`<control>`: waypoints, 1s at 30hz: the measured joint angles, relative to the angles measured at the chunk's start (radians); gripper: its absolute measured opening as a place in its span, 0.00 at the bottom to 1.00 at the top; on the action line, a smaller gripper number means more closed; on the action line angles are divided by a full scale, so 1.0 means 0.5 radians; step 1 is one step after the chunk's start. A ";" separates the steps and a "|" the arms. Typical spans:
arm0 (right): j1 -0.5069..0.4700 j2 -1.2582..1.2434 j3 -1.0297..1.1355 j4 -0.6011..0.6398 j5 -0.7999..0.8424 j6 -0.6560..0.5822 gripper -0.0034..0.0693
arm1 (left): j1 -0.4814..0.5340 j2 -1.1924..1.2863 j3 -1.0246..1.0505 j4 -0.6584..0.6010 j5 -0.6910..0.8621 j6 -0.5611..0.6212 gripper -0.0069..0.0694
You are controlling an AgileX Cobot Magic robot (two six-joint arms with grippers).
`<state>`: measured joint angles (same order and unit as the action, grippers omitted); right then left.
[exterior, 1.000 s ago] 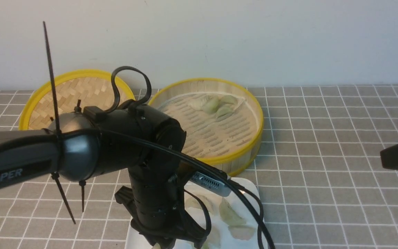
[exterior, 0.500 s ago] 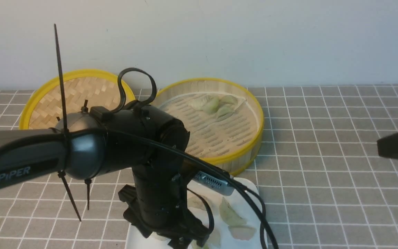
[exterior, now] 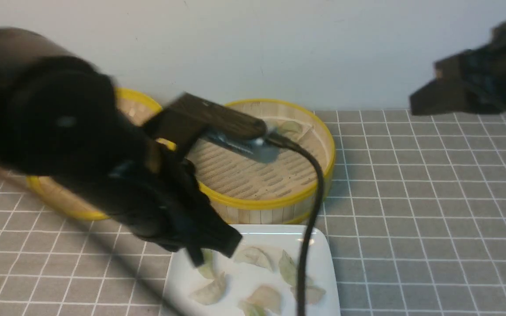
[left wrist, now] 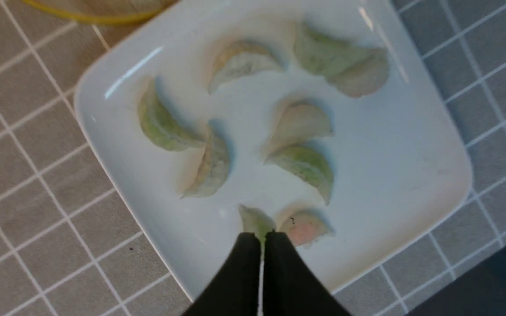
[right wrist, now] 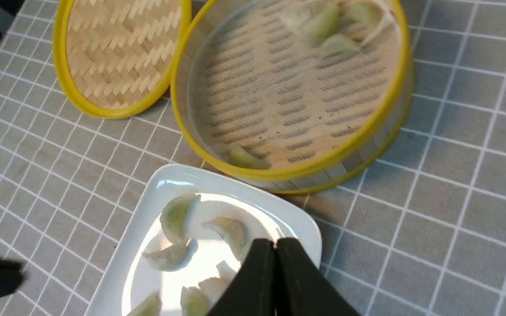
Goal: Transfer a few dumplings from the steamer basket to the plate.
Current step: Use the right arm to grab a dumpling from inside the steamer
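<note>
Front view: Left gripper [exterior: 215,253] at centre-left of the frame, its arm [exterior: 73,131] dark and blurred. Round bamboo steamer basket [exterior: 253,204], slatted wall and yellow rims, sits at upper centre on the grey tiled bench [exterior: 411,219]. Glossy white squarish plate [exterior: 235,270] at lower centre. Flat woven-bamboo lid [exterior: 70,197], yellow-rimmed, at left, partly hidden behind the arm. Right gripper [exterior: 422,101] at upper right, above the bench.

Left wrist view: Nine small crescent-shaped, pleated dumplings [left wrist: 301,164], green, whitish and pinkish-beige, lie on the plate. Two at upper right touch. Left jaws closed, tips together, overlapping a pale green dumpling in the lower centre of the frame; contact cannot be determined.

Right wrist view: Right jaws closed, tips meeting in the lower centre of the frame, over the plate's image. Further dumplings in the basket: a cluster at upper right of the frame, one green piece near the rim closest to the plate. Lid just beside the basket, upper left.
</note>
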<state>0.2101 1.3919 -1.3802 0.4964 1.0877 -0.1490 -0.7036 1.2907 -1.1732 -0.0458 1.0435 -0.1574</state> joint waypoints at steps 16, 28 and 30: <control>0.295 1.532 -1.267 -0.481 0.006 0.208 0.11 | 0.000 -0.801 0.527 -0.002 -0.276 -0.156 0.08; 0.295 2.167 -1.895 -0.488 -0.019 0.054 0.57 | 0.000 -0.805 0.528 -0.004 -0.256 -0.161 0.08; 0.295 2.221 -1.942 -0.488 -0.025 0.040 0.62 | 0.000 -0.805 0.528 -0.006 -0.256 -0.176 0.08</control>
<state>0.3575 2.5025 -2.3513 0.2525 1.0752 -0.1288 -0.7036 0.8884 -0.9092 -0.0487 0.9157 -0.2456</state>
